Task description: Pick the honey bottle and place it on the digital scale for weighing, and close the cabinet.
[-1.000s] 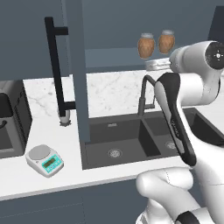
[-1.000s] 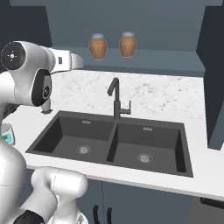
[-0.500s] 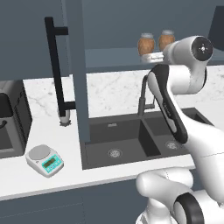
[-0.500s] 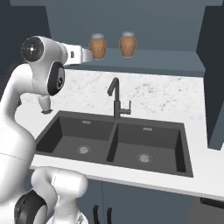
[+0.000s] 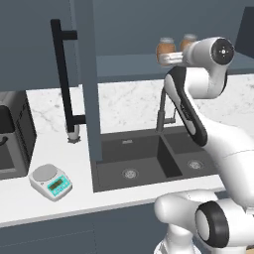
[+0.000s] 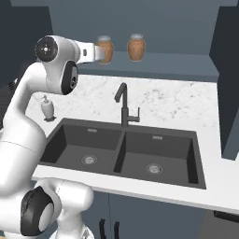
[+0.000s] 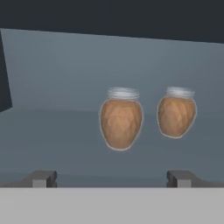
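The honey bottle (image 7: 120, 124) is standing upright on the inner shelf of the cabinet (image 5: 89, 74), with a look-alike jar (image 7: 176, 116) just beside it. The gripper (image 7: 112, 178) is hovering level with the bottle, near it but not touching, its fingers (image 7: 42, 178) spread wide and holding nothing. The cabinet door is standing open. The digital scale (image 5: 50, 181) is sitting on the counter (image 5: 49, 198), well apart, left of the sink (image 6: 122, 151).
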You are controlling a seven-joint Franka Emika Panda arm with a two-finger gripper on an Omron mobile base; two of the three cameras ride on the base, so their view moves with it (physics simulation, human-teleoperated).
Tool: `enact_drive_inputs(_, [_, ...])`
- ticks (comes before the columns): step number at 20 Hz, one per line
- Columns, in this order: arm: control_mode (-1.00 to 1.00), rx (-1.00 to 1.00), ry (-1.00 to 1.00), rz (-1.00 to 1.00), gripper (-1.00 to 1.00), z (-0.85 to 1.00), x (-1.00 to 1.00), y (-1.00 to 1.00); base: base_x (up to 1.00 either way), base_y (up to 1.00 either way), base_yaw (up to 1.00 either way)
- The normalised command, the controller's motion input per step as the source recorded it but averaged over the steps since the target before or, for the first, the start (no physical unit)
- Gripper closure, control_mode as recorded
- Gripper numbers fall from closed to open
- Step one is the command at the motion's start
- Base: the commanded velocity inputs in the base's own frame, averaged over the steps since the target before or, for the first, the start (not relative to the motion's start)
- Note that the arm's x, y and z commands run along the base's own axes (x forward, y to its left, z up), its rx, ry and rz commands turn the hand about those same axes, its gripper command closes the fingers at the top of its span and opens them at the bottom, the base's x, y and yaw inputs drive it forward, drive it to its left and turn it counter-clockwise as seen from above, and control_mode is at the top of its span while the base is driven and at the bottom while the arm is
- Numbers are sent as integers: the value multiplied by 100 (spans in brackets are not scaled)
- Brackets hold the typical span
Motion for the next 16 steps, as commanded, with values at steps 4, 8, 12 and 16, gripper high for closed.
enact_drive_inputs(4, [-100, 8, -19, 0, -100, 43, 42, 1, 0, 0, 0])
enact_drive_inputs(8, [-100, 6, -1, 0, -100, 21, 44, 0, 0, 0, 0])
enact_drive_inputs(12, [-100, 1, 4, 0, -100, 6, 47, -1, 0, 0, 0])
enact_drive_inputs(16, [-100, 0, 0, 0, -100, 0, 47, -6, 0, 0, 0])
